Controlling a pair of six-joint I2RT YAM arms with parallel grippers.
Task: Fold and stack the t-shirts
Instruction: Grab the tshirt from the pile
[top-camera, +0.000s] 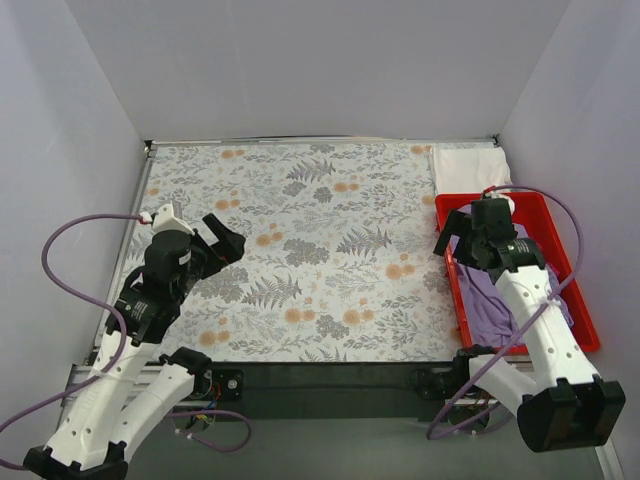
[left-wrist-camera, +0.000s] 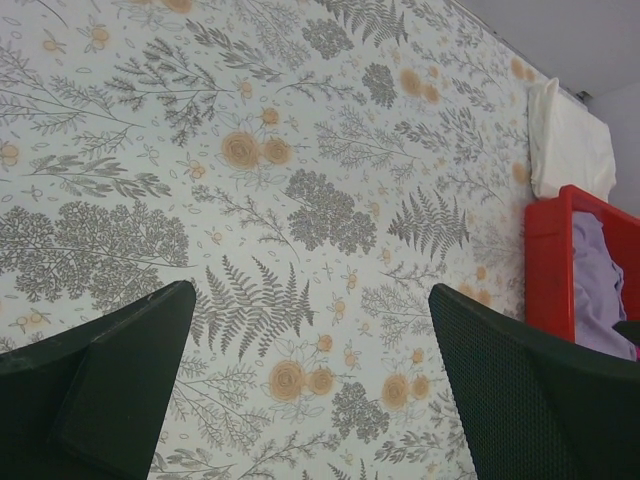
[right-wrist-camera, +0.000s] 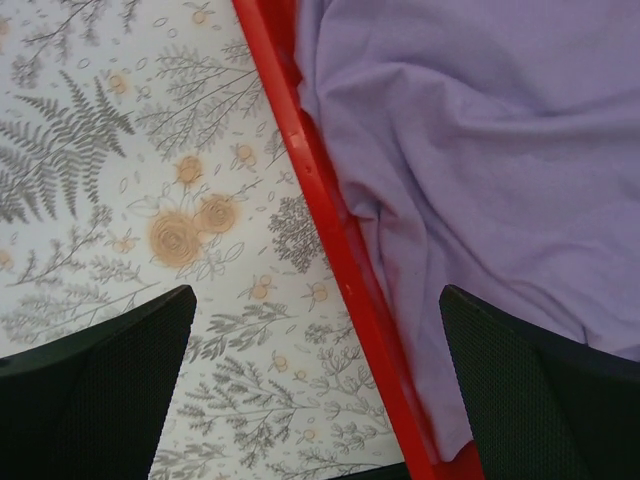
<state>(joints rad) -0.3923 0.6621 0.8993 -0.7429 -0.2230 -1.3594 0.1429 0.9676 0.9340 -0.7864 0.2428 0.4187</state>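
Now the right gripper (right-wrist-camera: 315, 298) hangs over the rim of the red bin (right-wrist-camera: 327, 220), jaws wide open and empty, probably to take the purple shirt (right-wrist-camera: 480, 150) crumpled inside. The left gripper (left-wrist-camera: 311, 292), equally open and empty, hovers above the tablecloth (left-wrist-camera: 300, 150).

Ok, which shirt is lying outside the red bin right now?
The white t-shirt: it lies on the tablecloth at the far right corner, just beyond the red bin. The lavender t-shirt lies crumpled inside the bin.
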